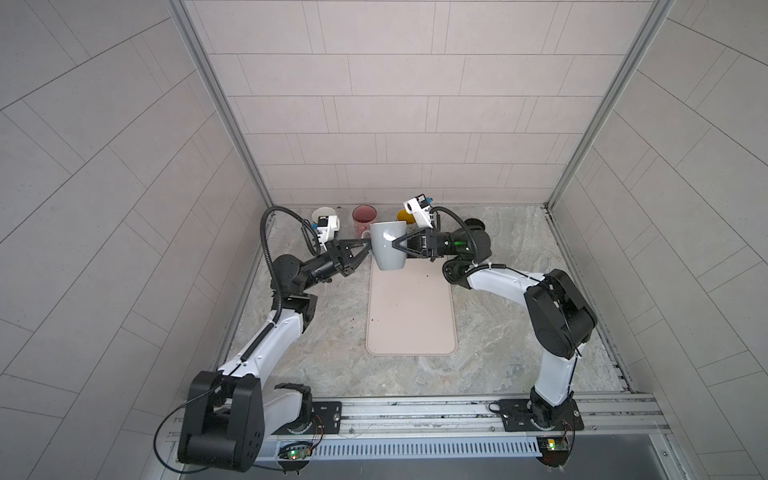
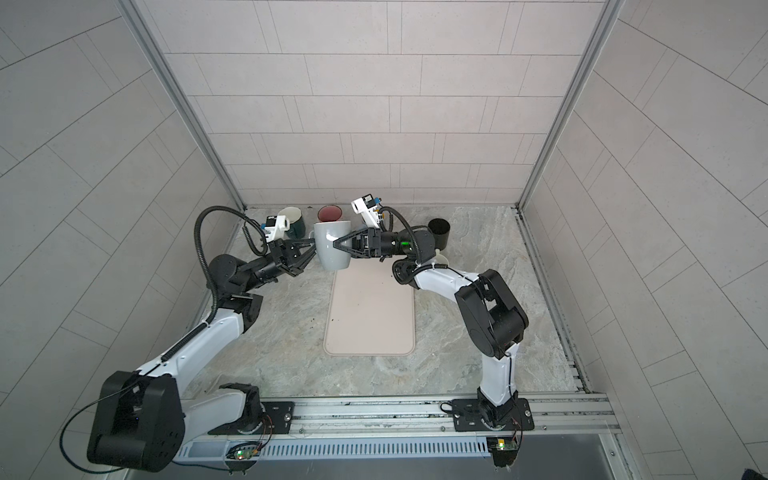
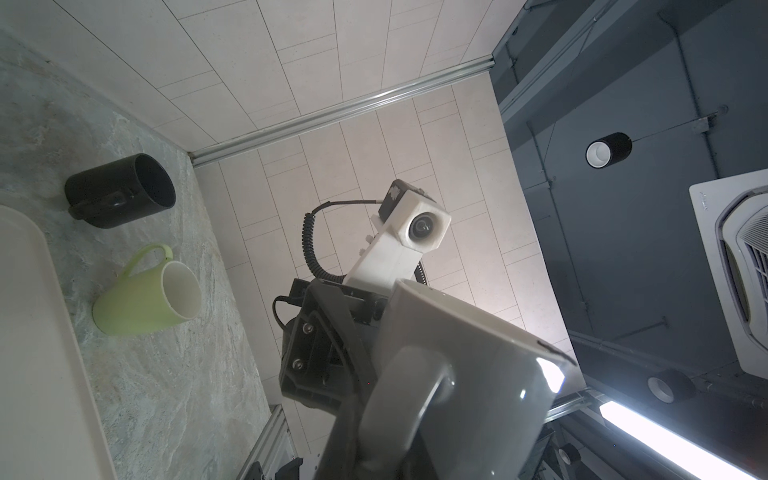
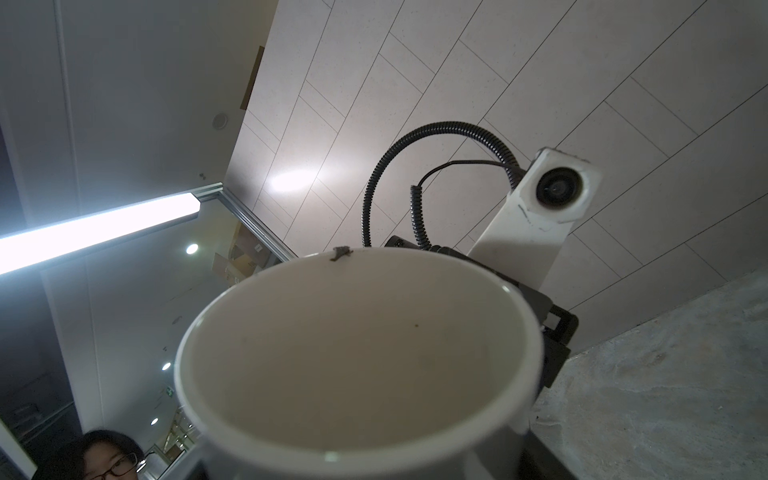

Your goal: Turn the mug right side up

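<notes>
Above the mat (image 1: 409,316), grey mug (image 1: 386,251) on its side, left pincer (image 1: 366,246) clenched on its handle (image 3: 411,390), right pincer (image 1: 395,244) clasping its body

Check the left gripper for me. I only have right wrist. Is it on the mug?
Observer: Yes, left gripper is shut on the mug at its handle.
Operator: Mug down on the mat?
Observer: No. It is held clear of the mat, over its far end, mouth toward the back wall.
Operator: Anything else close by?
Observer: A green mug and a black mug stand upright beside the mat, on the right arm's side.
</notes>
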Controlling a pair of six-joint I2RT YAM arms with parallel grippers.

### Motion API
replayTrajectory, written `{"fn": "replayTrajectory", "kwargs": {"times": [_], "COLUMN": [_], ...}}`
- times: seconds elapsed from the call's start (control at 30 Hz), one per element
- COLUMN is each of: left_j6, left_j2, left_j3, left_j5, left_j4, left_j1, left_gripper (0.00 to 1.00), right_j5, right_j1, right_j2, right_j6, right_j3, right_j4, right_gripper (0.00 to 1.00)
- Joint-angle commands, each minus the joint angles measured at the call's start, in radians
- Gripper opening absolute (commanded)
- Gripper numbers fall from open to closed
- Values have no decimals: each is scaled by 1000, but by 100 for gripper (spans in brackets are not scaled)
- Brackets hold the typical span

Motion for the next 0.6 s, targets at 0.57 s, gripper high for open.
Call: {"fn": "replayTrajectory", "kwargs": {"times": [0.57], "left_j6": [-12], "left_j2": [-40], "left_j3": [46], "left_j5": [-15], "left_j4": [284], "left_j1": [8], "left_gripper": [0], "right_j5": [-6], "right_j1": [-110], "right_j2": [38], "right_j6": [16], "right_j3": [-114], "right_j4": [-78], "right_gripper": [64]}}
